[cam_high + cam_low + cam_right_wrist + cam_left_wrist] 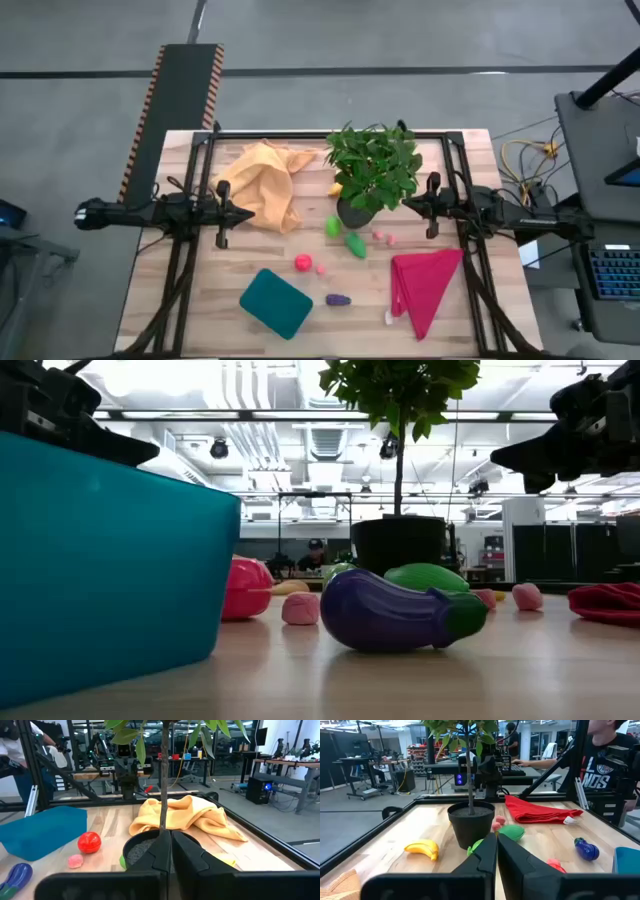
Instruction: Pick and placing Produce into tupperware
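The teal tupperware (pixel 275 302) rests on its base near the table's front edge, left of centre. Toy produce lies scattered on the wood: a purple eggplant (pixel 338 299) beside the tub, a red piece (pixel 303 262), three small pink ones (pixel 321 268), two green pieces (pixel 356 244), and a yellow banana (pixel 422 849) by the plant pot. My left gripper (pixel 245 213) hovers shut at the table's left, over the edge of the orange-yellow cloth. My right gripper (pixel 408 204) hovers shut at the right, beside the plant. Neither holds anything.
A leafy potted plant (pixel 372 170) stands at mid-table between the grippers. An orange-yellow cloth (pixel 263 185) lies crumpled at the far left, and a magenta cloth (pixel 425 285) at the near right. A black frame rail (pixel 330 134) borders the table. People sit in the room beyond.
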